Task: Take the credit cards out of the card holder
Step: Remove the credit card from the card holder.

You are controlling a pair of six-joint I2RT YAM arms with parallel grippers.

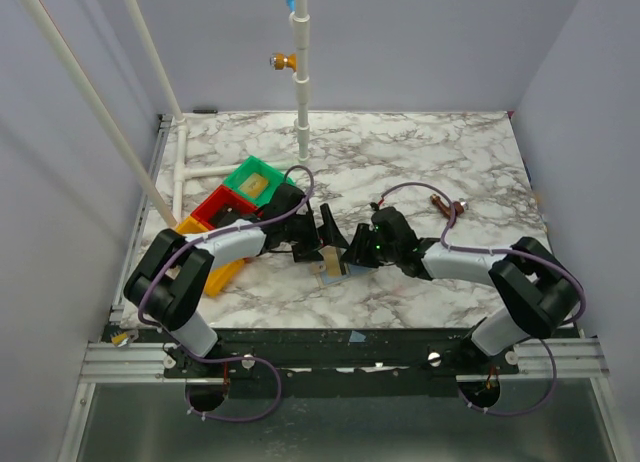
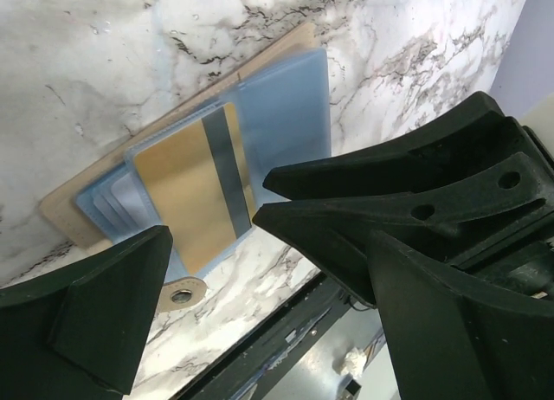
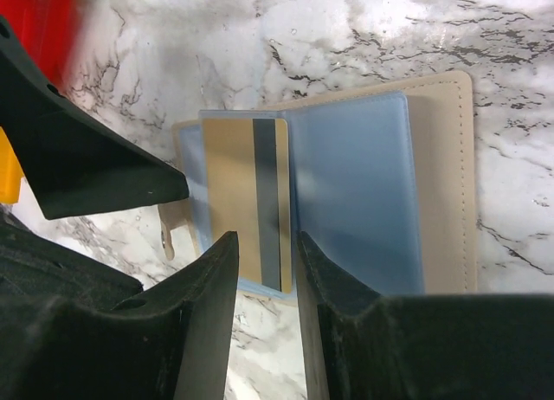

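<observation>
Card holder (image 3: 443, 183) matt tan, stitched; table (image 3: 433, 28) glossy marble-look.

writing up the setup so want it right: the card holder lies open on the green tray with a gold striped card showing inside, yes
Not quite. The card holder lies open on the marble table, not on the green tray, which stands apart from it. The right wrist view shows it flat on the marble; the gold striped card does show inside.

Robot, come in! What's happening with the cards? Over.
Left gripper open, above holder. Right gripper part open over gold card. Holder lies open, card inside.
</observation>
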